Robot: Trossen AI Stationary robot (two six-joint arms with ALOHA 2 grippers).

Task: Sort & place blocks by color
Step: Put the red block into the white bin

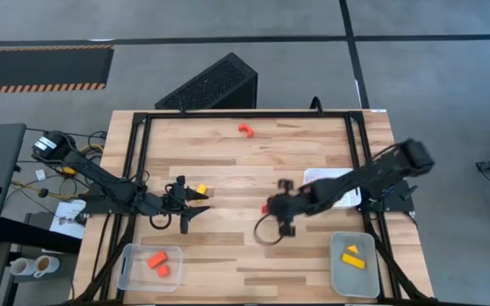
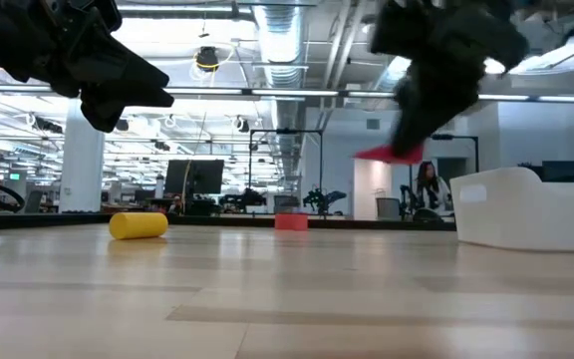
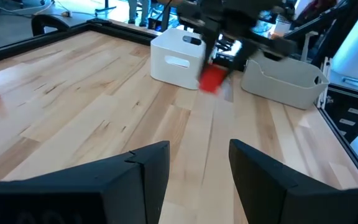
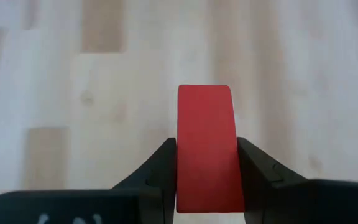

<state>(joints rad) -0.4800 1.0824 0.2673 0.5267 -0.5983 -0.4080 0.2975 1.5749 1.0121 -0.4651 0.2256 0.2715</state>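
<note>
High view: the right gripper (image 1: 269,209) sits over the middle of the desk (image 1: 253,157), carrying a red block (image 1: 264,207), barely visible at its tip. The left gripper (image 1: 196,206) waits left of centre, with a yellow block (image 1: 201,189) lying just beyond it. A near-left tray (image 1: 124,270) holds two orange blocks (image 1: 157,262); a near-right tray (image 1: 337,274) holds two yellow pieces (image 1: 353,257). A white tray (image 1: 350,197) stands under the right arm, likely meant for reds. One orange-red arch (image 1: 245,129) lies alone at the far edge.

Low view: the red block (image 2: 388,153) hangs clear above the desk, lifted for transport rather than resting. The yellow block (image 2: 139,225) lies on its side at left.

Left wrist view: its jaws stand apart and empty, facing the red block (image 3: 212,79) and the white tray (image 3: 178,56) beyond.

Right wrist view: the jaws are clamped on the red block (image 4: 205,146), one on each flank, squarely, so it appears secure.
</note>
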